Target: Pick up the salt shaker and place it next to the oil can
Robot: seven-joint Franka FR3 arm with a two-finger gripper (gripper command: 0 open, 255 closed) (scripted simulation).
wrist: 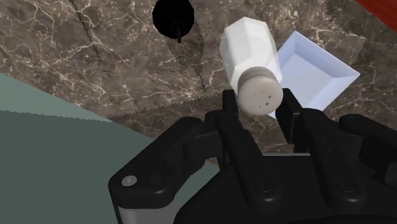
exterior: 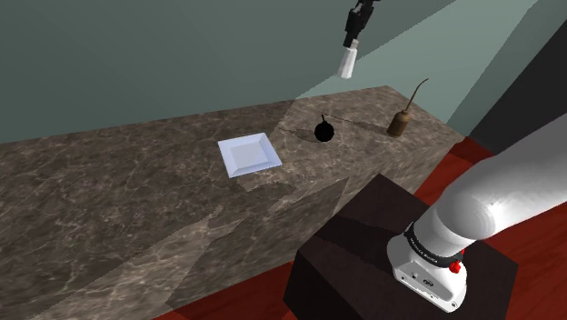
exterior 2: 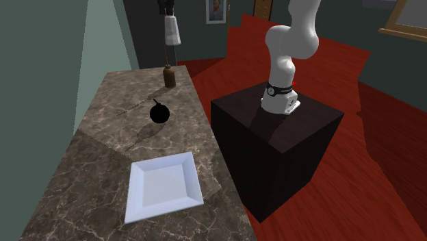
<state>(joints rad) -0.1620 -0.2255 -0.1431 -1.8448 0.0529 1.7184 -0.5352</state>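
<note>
Wrist view shows me the white salt shaker (wrist: 250, 51) clamped at its capped end by the claw (wrist: 259, 107). In the shoulder view it hangs upper right of centre, well above the desk (exterior: 109, 200), with the brown oil can (exterior: 398, 123) lower and further right. My worry: gripped so near the cap, the shaker could swing or slip on the way down, or clip the can's thin curved spout and knock it over.

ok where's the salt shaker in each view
Shoulder view: salt shaker near the top edge, right of middle, above the counter.
Second exterior view: salt shaker at the top edge, left of middle.
Wrist view: salt shaker clasped in the gripper.
Shared landmark: the white square plate.
</note>
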